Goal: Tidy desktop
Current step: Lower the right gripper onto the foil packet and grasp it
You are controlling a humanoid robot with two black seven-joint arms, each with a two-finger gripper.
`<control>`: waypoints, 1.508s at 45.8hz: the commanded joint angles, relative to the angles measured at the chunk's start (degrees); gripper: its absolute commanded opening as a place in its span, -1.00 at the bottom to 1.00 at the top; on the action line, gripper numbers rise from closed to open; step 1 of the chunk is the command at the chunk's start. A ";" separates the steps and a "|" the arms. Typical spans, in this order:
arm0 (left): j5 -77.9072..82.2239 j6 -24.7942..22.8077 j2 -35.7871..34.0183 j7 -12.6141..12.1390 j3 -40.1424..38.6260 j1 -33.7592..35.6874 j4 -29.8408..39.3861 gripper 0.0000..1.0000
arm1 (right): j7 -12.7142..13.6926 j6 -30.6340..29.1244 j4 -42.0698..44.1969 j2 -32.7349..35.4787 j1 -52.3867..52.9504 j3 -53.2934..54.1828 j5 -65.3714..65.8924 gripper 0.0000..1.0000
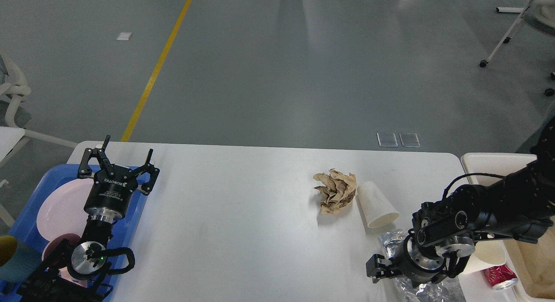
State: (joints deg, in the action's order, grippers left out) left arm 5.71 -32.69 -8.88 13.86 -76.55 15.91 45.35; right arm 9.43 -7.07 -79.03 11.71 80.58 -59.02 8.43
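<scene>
Our arms are black with silver wrist rings. The left pincer [122,160] has white lettering on its cylindrical body; a thin black cable loops over the right arm.

Crumpled brown paper [334,191] touches tipped white paper cup [375,204]; foil bag [427,289], red can [498,277] nearby; pink plate [60,209] in blue tray [26,219].

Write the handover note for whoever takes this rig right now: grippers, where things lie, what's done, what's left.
Left gripper: open, empty, over the blue tray's right edge.
Right gripper: down on the foil bag; fingers hidden, grip unconfirmed.
On the desktop: crumpled brown paper, tipped paper cup, second paper cup, red can, foil bag.
Done: plate in tray.
Left: all that litter; beige bin stands at right.
</scene>
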 commanded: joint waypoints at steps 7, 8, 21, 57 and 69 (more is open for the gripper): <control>0.01 0.00 0.00 0.02 0.00 0.00 0.00 0.92 | -0.02 0.48 2.83 -1.61 -1.39 0.23 0.01 0.60; 0.01 0.00 0.00 -0.06 0.00 0.00 0.00 0.92 | -0.02 0.74 2.92 -1.69 -1.39 0.23 0.01 0.58; 0.01 0.00 0.00 -0.06 0.00 0.00 0.00 0.92 | -0.02 2.50 6.35 -2.57 -4.64 -0.04 -0.61 0.16; 0.01 0.00 0.00 -0.06 0.00 0.00 0.00 0.92 | -0.02 3.99 6.70 -2.57 -5.70 0.31 -11.24 -1.00; 0.01 0.00 0.00 -0.06 0.00 0.00 0.00 0.92 | -0.29 4.17 7.75 -2.84 -7.28 0.58 -13.44 -1.00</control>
State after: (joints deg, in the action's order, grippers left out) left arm 5.71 -32.69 -8.88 13.80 -76.55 15.91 45.35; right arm 9.24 -2.92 -72.21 8.98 74.26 -58.59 -3.95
